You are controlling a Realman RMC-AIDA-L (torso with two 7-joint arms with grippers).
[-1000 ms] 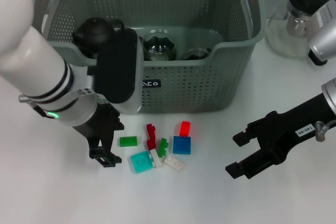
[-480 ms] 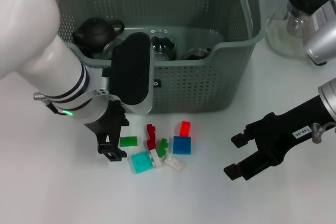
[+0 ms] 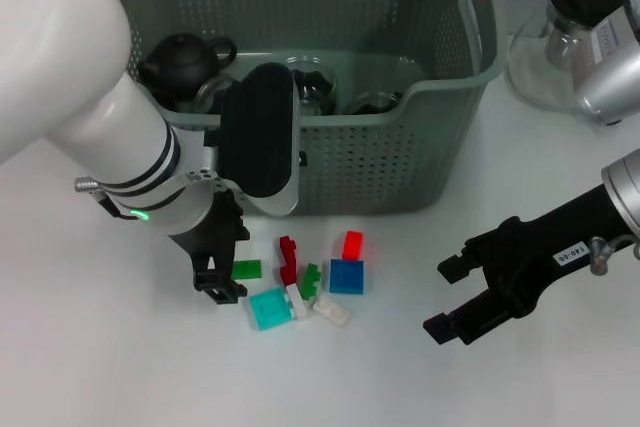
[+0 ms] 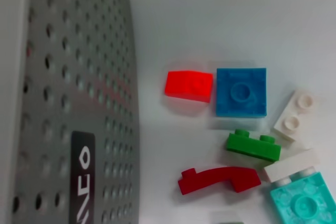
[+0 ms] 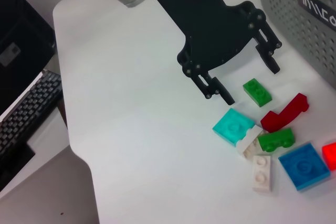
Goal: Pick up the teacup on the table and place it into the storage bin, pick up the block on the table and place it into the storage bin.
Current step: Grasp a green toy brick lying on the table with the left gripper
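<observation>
Blocks (image 3: 300, 287): small loose cluster on the table (image 3: 120, 367), just in front of the bin (image 3: 400, 157); none lifted yet. My left gripper (image 3: 222, 272) has moved in from the left over the last second and now stands low at the cluster's left edge, fingers spread, grasping nothing, with the flat green block (image 3: 244, 269) between or just beside its tips. I judge the block pick is about to begin, with the green piece the likely target. Bin contents: dark teapot (image 3: 180, 59) and glassware at the bottom, so the teacup stage looks done. My right gripper (image 3: 470, 297) waits well to the right, fingers apart, empty. Right wrist view: shows my left gripper (image 5: 231, 72) from the side, its open fingers straddling the space next to the green block (image 5: 257, 92), a relation the head view partly hides behind the arm. Left wrist view: none of my fingers visible; shows the red block (image 4: 189, 85), blue block (image 4: 241, 92) and the bin's label (image 4: 81, 182).
</observation>
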